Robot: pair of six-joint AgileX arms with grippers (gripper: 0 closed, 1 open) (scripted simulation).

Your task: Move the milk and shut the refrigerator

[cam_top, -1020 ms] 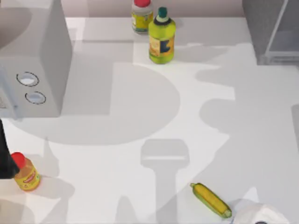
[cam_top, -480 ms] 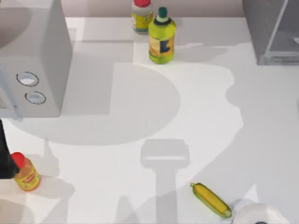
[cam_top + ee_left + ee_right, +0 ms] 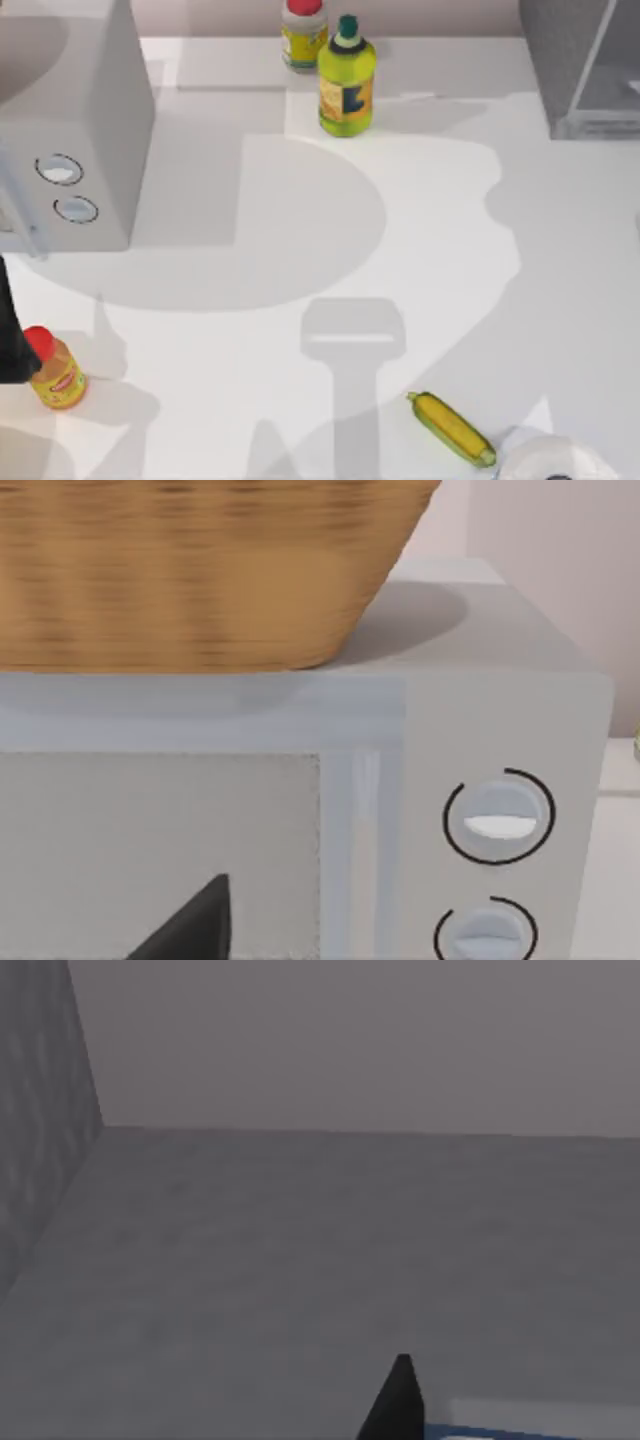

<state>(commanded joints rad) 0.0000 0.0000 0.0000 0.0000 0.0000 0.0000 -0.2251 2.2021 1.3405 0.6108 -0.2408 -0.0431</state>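
The refrigerator (image 3: 578,70) stands at the table's back right corner, its door panel swung open. In the right wrist view I look into its grey interior (image 3: 330,1260), with a side wall and the back wall around a bare floor. One black fingertip (image 3: 400,1400) of my right gripper reaches in low over that floor. Right beside it lies a thin white and blue edge (image 3: 530,1422), which looks like the milk; I cannot tell whether the finger touches it. My left arm (image 3: 10,340) is parked at the left edge, one fingertip (image 3: 190,930) facing the microwave.
A grey microwave (image 3: 75,130) with two dials stands back left, a wicker basket (image 3: 200,570) on top. Two bottles (image 3: 346,80) stand at the back middle. A yellow red-capped bottle (image 3: 55,370) is front left and a corn cob (image 3: 452,428) front right.
The right arm's shadow shifted toward the back right a second ago; it has held still since. The objects on the table have not moved.
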